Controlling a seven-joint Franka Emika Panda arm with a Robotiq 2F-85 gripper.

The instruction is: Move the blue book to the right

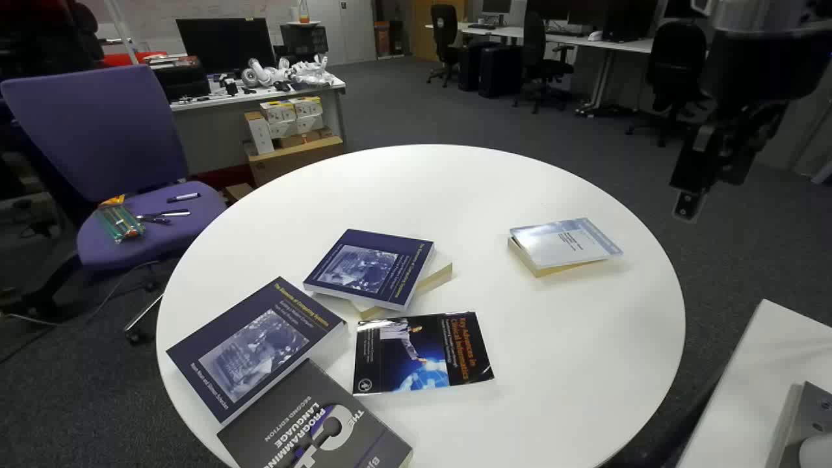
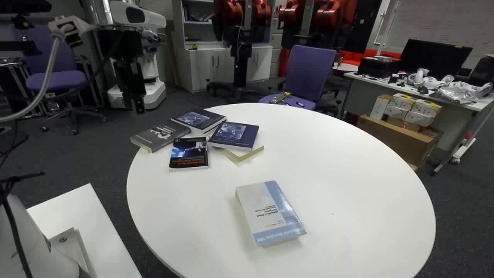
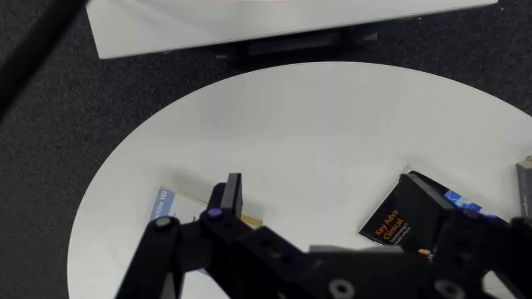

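The blue book (image 1: 370, 268) has a dark blue cover with a bluish-white picture. It lies tilted on top of a cream-edged book (image 1: 437, 278) on the round white table (image 1: 455, 188). In an exterior view the blue book (image 2: 234, 135) also shows with the cream-edged book (image 2: 245, 154) under it. It is out of sight in the wrist view. My gripper (image 3: 322, 176) is open, with nothing between its fingers. The gripper is high up and away from the blue book, as both exterior views show: gripper (image 1: 692, 198), gripper (image 2: 138, 104).
A larger dark blue book (image 1: 257, 348), a grey programming book (image 1: 312, 422) and a black book (image 1: 422, 354) lie close around the blue book. A pale whitish-blue book (image 2: 270, 216) lies apart, also seen in the wrist view (image 3: 183, 206). A white side table (image 1: 747, 370) stands beside.
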